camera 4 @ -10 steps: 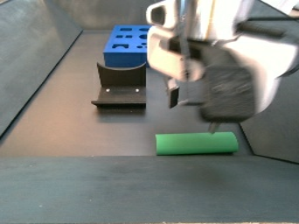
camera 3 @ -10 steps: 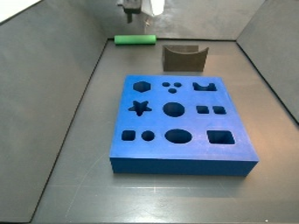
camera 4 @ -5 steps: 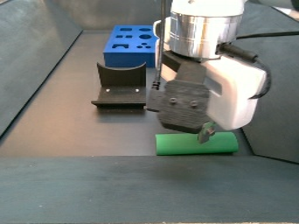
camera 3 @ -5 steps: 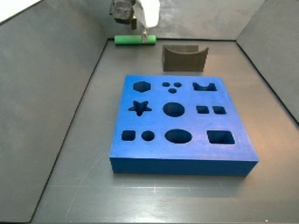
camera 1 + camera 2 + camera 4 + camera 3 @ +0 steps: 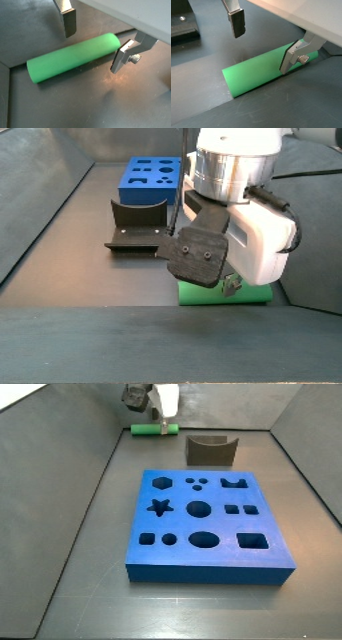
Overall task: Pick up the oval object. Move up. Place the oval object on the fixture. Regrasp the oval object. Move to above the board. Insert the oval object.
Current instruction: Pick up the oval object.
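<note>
A dark grey floor is lying between sloping grey walls, and the whole scene is sitting inside this shallow pen. The blue board is resting flat on the floor in a side view, its dark cut-outs (star, hexagon, circles, squares, an oval) facing up. Just beyond its far edge, the fixture is standing, a small dark block with a curved notch in its top, apart from the board. In a side view from the opposite end, the fixture is showing as a dark bracket on a base plate with the board behind it.

The oval object, a bright green peg, is lying on its side on the floor near the back wall, beside the fixture and not touching it. The gripper is hanging directly over it. In both wrist views the gripper is standing with its jaws spread wide, one finger on each side of the oval object, straddling it across its width towards one rounded end. The fingers are showing as flat silver plates with dark pads, and a gap is visible between each pad and the green surface, so nothing is being gripped. In a side view, the arm's bulky white and black wrist is covering a small part of the oval object.
</note>
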Tool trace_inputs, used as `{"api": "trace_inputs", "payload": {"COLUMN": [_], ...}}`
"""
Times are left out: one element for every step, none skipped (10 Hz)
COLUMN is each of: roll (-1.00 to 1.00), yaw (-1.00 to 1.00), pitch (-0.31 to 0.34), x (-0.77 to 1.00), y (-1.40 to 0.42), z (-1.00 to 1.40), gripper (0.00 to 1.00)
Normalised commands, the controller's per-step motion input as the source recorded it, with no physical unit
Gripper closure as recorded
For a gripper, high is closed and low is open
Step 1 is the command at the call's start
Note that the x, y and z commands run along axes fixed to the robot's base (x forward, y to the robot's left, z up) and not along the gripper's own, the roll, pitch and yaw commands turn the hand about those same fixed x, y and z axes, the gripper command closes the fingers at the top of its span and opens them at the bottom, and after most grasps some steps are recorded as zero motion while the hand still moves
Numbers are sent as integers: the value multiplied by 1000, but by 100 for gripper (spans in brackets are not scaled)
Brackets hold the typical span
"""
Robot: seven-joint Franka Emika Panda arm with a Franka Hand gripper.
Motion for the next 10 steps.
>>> {"api": "trace_inputs", "payload": {"roll": [-193,-177,-164,-167,-174,-194,-220,-226,-184,-41], "yaw": [-134,-154,-171,-160,-166,-137,-86,-80,0,0], "pitch": [-200,-216,-224,-243,-259,-267,-264,-253,-206,-11], "x": [20,51,69,120,134,163,180,160,63,0], "y": [0,3,6,9,0,0,0,0,0,0], "z": [-629,-629,-629,-600,-574,-549,-526,-529,-600,-20], "gripper": [0,0,0,0,0,0,0,0,0,0]}}
